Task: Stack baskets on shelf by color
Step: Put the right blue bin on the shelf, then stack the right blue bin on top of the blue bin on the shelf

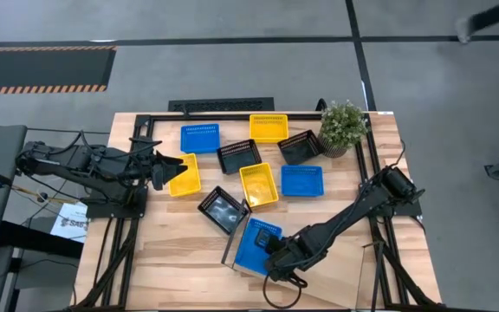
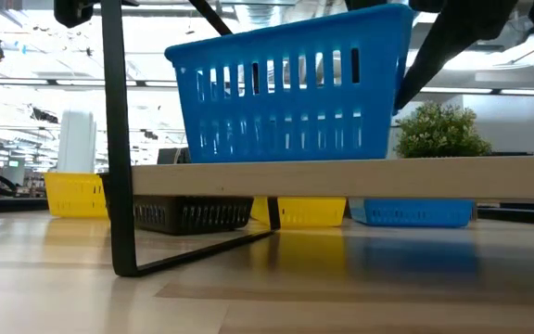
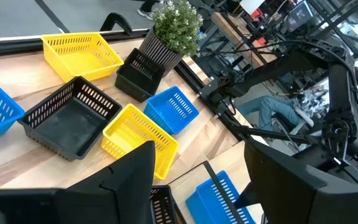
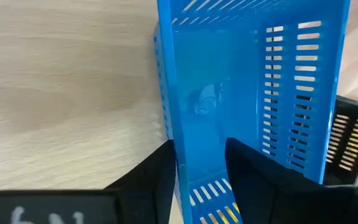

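Observation:
A blue basket (image 1: pixel 254 243) stands upright on the light-wood shelf (image 2: pixel 387 176), at the end by the black frame (image 2: pixel 117 139). My right gripper (image 4: pixel 201 155) is at the basket's right side, open, one finger outside its long wall and one inside. My left gripper (image 3: pixel 210 186) hovers open near the table's left edge, above a yellow basket (image 1: pixel 184 175), with nothing between its fingers. Several more baskets, blue, yellow and black, sit on the tabletop. A black basket (image 2: pixel 193 213) sits beside the shelf. My right gripper's fingers stand astride the blue basket's right long wall (image 4: pixel 174 143), slanting down from the near right. The outer finger (image 4: pixel 157 171) lies right beside the wall; I cannot tell whether it touches. The inner finger stands apart from it. The basket rests flat on the shelf.
A potted green plant (image 1: pixel 343 126) stands at the far right beside a black basket (image 1: pixel 300 146). Blue (image 1: pixel 200 137), yellow (image 1: pixel 268 126) and black (image 1: pixel 239 156) baskets fill the far middle. A yellow (image 1: pixel 259 185) and a blue (image 1: pixel 302 181) basket lie mid-table. Bare wood shows near left.

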Motion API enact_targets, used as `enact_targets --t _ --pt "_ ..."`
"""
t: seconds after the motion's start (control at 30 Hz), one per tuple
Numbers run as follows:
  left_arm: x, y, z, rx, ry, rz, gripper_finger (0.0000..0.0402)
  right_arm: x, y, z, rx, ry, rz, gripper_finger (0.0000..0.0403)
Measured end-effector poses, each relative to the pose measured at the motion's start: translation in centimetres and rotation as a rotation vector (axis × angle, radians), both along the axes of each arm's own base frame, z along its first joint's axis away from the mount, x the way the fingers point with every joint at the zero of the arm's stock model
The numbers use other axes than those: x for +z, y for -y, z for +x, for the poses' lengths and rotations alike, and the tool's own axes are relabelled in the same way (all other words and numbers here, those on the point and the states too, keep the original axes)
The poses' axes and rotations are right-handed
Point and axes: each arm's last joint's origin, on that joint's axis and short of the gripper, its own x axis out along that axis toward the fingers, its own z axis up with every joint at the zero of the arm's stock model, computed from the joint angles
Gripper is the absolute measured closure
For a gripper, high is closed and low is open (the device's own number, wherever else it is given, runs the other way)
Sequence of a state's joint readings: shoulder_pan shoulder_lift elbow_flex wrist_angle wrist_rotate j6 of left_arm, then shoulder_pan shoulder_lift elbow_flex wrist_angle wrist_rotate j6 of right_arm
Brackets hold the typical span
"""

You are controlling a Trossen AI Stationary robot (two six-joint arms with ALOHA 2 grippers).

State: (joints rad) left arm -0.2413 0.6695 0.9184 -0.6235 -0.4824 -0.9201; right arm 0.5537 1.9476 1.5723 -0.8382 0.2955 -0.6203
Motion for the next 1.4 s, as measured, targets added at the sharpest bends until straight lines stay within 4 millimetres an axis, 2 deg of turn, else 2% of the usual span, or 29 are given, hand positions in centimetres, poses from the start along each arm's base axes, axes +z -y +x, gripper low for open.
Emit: enact_targets --t 0.13,0.27,0.53,0.67,0.83,1.0,1.13,1.27,1.4 --pt "0.0 0.0 0.0 0.000 0.000 0.000 0.0164 0.2 0.0 0.0 -0.052 0.012 0.026 0.0244" --pt "0.0 0.0 0.0 -0.002 -0.001 0.000 0.0164 1.3 0.1 -0.4 -0.147 0.039 0.095 0.0245" --pt "0.0 0.0 0.0 -0.003 -0.001 0.000 0.0164 4.8 1.0 -1.8 -0.321 0.110 0.242 0.0231" --pt "0.0 0.0 0.0 -0.003 0.000 -0.001 0.0164 6.3 1.8 -2.9 -0.501 0.109 0.335 0.0226" --pt "0.0 0.0 0.0 -0.002 0.000 -0.001 0.0164 7.9 4.7 -4.6 -0.931 0.077 0.430 0.0226" --pt "0.0 0.0 0.0 -0.001 0.000 -0.001 0.0164 8.4 8.8 -6.1 -1.241 0.021 0.309 0.0221" --pt "0.0 0.0 0.0 0.000 0.000 -0.002 0.0164 7.0 10.9 -6.1 -1.270 -0.033 0.205 0.0206" --pt "0.0 0.0 0.0 0.003 0.002 -0.009 0.0164 3.7 11.7 -5.7 -1.194 -0.064 0.167 0.0185" --pt "0.0 0.0 0.0 0.003 0.002 -0.009 0.0164 0.8 12.6 -6.6 -1.162 -0.068 0.189 0.0171"
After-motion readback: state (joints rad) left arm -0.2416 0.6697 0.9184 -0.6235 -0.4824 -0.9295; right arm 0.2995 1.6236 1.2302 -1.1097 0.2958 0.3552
